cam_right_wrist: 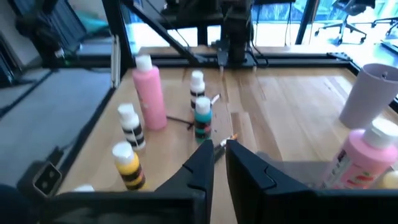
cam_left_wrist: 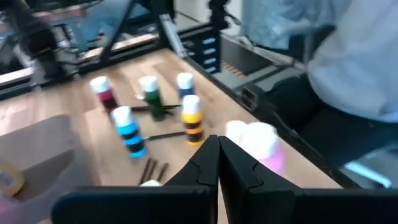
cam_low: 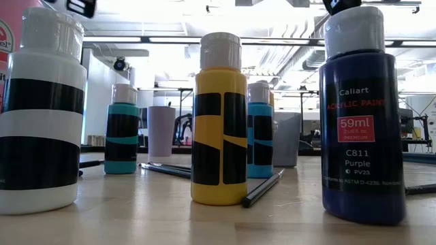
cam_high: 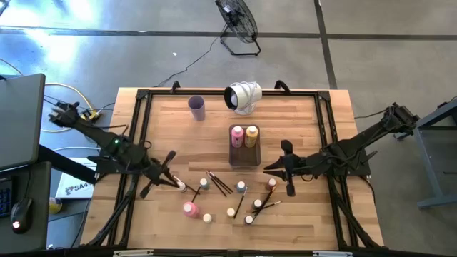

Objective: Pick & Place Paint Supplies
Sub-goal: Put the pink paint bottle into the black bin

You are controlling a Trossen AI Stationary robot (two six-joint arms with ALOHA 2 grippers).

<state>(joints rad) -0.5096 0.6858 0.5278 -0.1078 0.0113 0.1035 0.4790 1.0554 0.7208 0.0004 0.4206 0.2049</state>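
Wooden desk (cam_high: 171,135) under me, butcher-block boards inside a black frame, and both arms are reaching in over its front half. My left hand (cam_high: 173,183) sits near the front-left part of the desk, right at the edge of the cluster of small bottles. From its own wrist camera I see the two dark fingers (cam_left_wrist: 200,169) pressed together to a point, with nothing visibly between them; a small white-capped bottle (cam_high: 182,187) lies just beside the tips in the overhead view, and I cannot tell whether they touch it.

My right hand (cam_high: 288,170) hovers right of centre, just beside the clear grey tray (cam_high: 244,158). Its fingers (cam_right_wrist: 198,170) stand slightly apart, a narrow gap between them, holding nothing.

Most of the paint supplies are spread along the front-middle of the desk: a larger pink bottle (cam_high: 189,209) near the front edge, several tiny white-capped bottles (cam_high: 241,187) scattered across the strip, and thin paintbrushes (cam_high: 218,183) lying flat among them. At desk height I read a yellow-and-black bottle (cam_low: 219,122), a blue one labelled purple (cam_low: 361,122), and a brush (cam_low: 262,189) resting against the yellow bottle's base.

Inside the tray, toward the desk's middle, a pink bottle (cam_high: 237,135) and a yellow bottle (cam_high: 251,135) stand upright side by side. The lilac cup (cam_high: 197,108) stands near the back edge, left of a white roll-like object (cam_high: 243,97) lying on its side.
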